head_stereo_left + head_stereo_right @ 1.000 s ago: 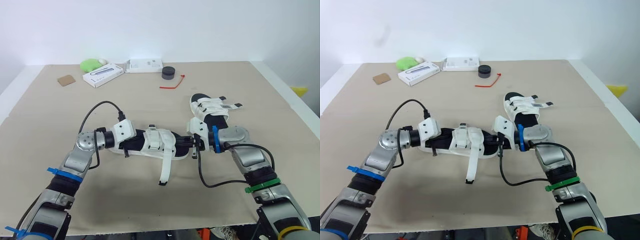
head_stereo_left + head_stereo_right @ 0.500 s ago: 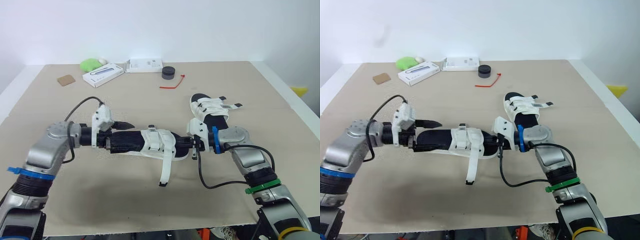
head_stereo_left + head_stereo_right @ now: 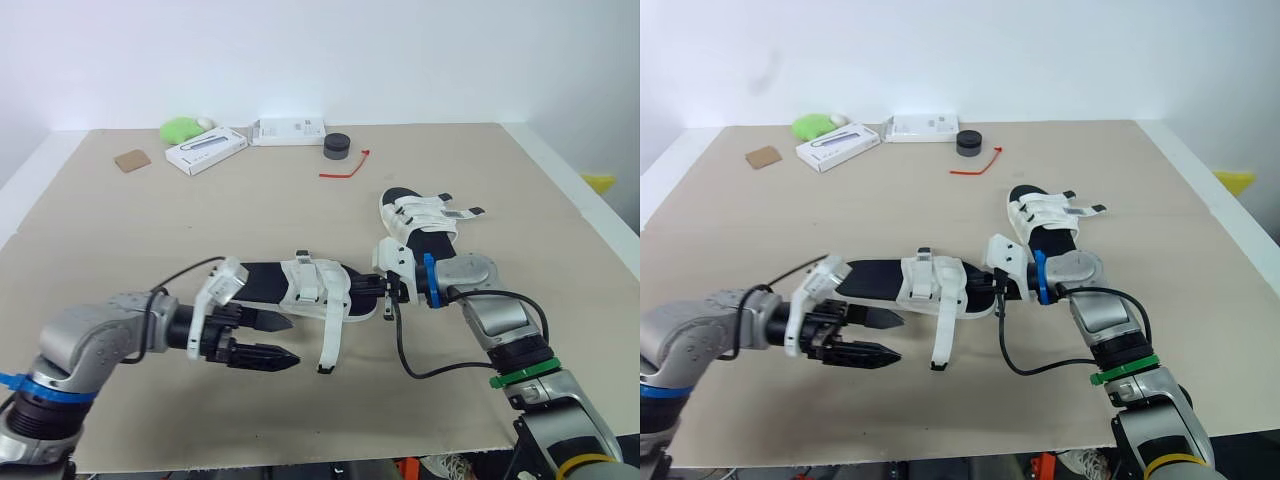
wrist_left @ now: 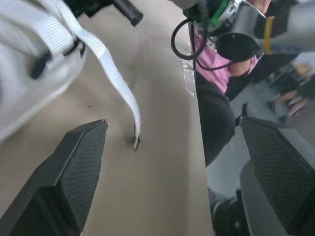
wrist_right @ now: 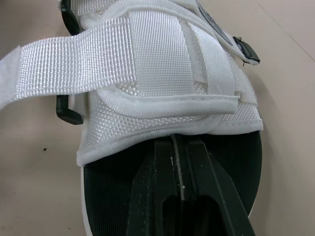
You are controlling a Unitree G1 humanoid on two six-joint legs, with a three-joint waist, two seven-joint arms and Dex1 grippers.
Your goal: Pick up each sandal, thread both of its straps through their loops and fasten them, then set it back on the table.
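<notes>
My left end effector (image 3: 292,341) hovers with its fingers apart just in front of the near sandal (image 3: 262,282), which lies on the bench (image 3: 250,210) with one strap (image 3: 330,338) trailing loose. My right end effector (image 3: 384,290) rests shut on its end. The second sandal (image 3: 420,222) lies just beyond.

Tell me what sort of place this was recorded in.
Probably a lab or test room: a beige-topped table against a bare white wall, a near sandal and a far sandal laid out as props, a white box and black puck pushed to the far edge.
</notes>
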